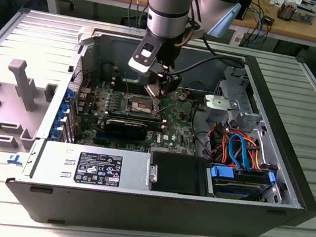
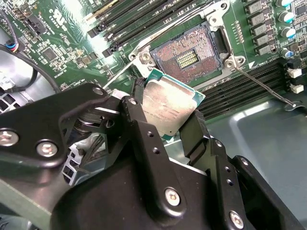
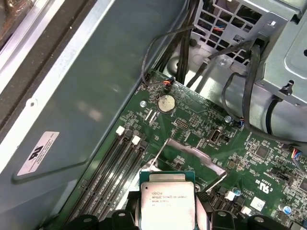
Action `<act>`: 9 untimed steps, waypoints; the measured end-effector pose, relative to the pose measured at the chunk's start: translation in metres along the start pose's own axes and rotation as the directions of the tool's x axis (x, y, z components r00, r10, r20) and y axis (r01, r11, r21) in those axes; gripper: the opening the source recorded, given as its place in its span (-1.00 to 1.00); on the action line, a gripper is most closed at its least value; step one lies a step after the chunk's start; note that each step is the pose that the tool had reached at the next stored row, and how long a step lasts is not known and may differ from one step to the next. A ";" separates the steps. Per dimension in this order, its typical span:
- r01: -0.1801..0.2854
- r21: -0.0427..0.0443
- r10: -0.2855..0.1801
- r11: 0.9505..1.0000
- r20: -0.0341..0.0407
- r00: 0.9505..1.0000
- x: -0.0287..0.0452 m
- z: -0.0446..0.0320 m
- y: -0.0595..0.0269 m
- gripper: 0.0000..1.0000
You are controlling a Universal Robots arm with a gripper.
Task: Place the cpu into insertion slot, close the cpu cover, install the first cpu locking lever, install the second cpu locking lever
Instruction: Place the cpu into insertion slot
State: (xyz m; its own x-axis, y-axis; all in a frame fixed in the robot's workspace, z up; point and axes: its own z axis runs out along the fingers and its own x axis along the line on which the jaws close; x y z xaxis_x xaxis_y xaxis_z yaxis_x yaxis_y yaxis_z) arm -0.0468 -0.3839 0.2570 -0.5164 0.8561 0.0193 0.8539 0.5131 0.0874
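Observation:
My gripper (image 1: 161,90) hangs inside the open computer case, just over the motherboard (image 1: 172,124). Both wrist views show it shut on the cpu (image 2: 169,106), a silver-topped square chip pinched by its edges between the black fingers (image 2: 144,124). The insertion slot (image 2: 188,55) lies open a short way beyond the chip, its pin field bare. In the first wrist view the cpu (image 3: 165,199) sits in the gripper (image 3: 165,213) with the silver cpu cover (image 3: 194,154) raised behind it. Two thin wire levers (image 2: 263,84) stand free beside the socket.
Black memory slots (image 2: 139,21) flank the socket. A drive cage (image 1: 233,100) and orange and blue cables (image 1: 238,146) fill the case toward the exterior view's right. The power supply (image 1: 93,165) lies at the front. A grey plastic shroud (image 1: 22,82) rests outside the case.

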 end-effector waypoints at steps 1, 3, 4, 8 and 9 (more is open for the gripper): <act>-0.005 0.000 0.005 1.000 0.000 1.000 -0.0001 0.0000 0.0000 0.08; -0.019 0.000 0.019 1.000 0.002 1.000 -0.0002 0.0000 0.0000 0.08; -0.023 0.000 0.023 1.000 0.002 1.000 -0.0002 0.0000 -0.0001 0.08; -0.055 -0.001 0.055 0.998 0.005 0.998 -0.0001 0.0000 -0.0001 0.08; -0.065 -0.002 0.065 0.998 0.006 0.998 -0.0001 0.0000 0.0000 0.08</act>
State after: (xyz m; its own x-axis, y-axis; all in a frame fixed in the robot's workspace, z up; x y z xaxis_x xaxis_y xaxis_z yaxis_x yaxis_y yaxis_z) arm -0.0468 -0.3841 0.2569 -0.4594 0.8880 0.0194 0.8856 0.4562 0.0875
